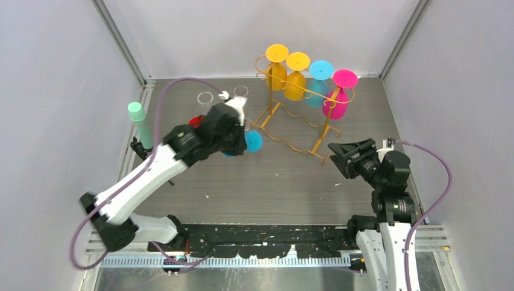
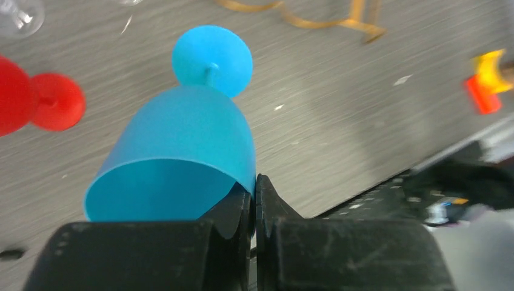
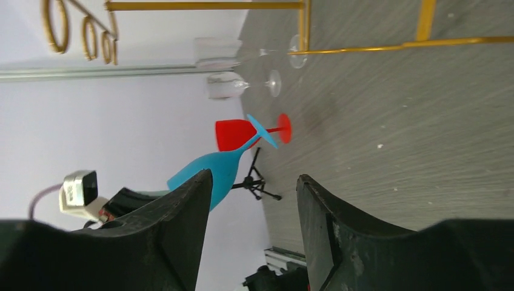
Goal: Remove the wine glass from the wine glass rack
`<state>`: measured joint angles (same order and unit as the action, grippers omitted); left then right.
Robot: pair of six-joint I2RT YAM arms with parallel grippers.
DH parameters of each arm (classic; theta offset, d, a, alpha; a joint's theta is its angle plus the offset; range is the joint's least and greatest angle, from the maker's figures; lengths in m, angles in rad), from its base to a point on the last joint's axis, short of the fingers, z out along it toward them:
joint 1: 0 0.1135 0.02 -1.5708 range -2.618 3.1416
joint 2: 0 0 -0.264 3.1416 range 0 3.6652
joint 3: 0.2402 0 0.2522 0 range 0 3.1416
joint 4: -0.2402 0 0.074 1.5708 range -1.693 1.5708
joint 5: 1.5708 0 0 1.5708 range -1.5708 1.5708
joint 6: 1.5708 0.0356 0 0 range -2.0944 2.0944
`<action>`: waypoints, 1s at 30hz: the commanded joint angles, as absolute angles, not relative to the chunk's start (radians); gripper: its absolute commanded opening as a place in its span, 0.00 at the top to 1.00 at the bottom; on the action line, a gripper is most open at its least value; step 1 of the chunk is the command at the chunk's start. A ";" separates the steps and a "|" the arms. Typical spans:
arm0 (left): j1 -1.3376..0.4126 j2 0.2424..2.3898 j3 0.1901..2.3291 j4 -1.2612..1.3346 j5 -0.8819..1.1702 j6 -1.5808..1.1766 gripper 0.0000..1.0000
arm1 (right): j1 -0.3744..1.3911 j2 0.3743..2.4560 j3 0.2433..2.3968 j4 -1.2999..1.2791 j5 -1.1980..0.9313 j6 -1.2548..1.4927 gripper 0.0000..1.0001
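Observation:
The gold wire wine glass rack (image 1: 295,115) stands at the back right of the table, and several coloured glasses hang upside down from its top rail, among them a pink one (image 1: 337,102). A blue wine glass (image 1: 253,140) is off the rack, left of the rack's base. My left gripper (image 1: 237,138) is shut on it. In the left wrist view the jaws (image 2: 254,189) pinch the rim of its bowl (image 2: 182,145), with its foot pointing away. My right gripper (image 1: 344,159) stands open and empty near the rack's right foot, and its fingers (image 3: 251,182) frame the blue glass (image 3: 212,171) in the distance.
A red wine glass (image 2: 36,103) stands upright left of the blue one. Two clear glasses (image 1: 205,97) stand at the back. A green cylinder (image 1: 139,124) stands at the left wall. The rack's wavy base (image 2: 315,18) lies just beyond the held glass.

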<state>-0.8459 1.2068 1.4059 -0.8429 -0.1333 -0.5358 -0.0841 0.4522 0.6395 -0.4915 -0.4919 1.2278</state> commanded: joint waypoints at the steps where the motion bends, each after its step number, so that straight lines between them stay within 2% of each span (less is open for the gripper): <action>1: -0.793 1.432 1.513 -1.081 -0.227 -0.375 1.00 | -0.080 0.443 0.639 -0.616 -0.401 1.103 0.42; 6: -0.717 1.639 1.645 -1.108 -0.166 -0.323 1.00 | -0.080 0.469 0.584 -0.612 -0.355 1.084 0.44; 10: -0.679 1.760 1.738 -1.146 -0.147 -0.292 1.00 | -0.080 0.548 0.500 -0.494 -0.379 1.095 0.51; 15: -0.646 1.851 1.811 -1.159 -0.080 -0.266 1.00 | -0.070 0.720 0.419 -0.326 -0.409 1.102 0.62; 19: -0.635 1.881 1.846 -1.167 -0.027 -0.258 1.00 | -0.048 0.842 0.416 -0.266 -0.382 1.072 0.64; 22: -0.629 1.898 1.884 -1.188 -0.016 -0.252 0.92 | -0.024 0.938 0.410 -0.217 -0.357 1.049 0.64; 26: -0.623 1.914 1.943 -1.201 0.040 -0.244 0.77 | -0.001 1.050 0.394 -0.121 -0.322 1.046 0.65; 30: -0.618 1.944 2.020 -1.241 0.011 -0.238 0.63 | 0.030 1.154 0.397 -0.029 -0.275 1.044 0.65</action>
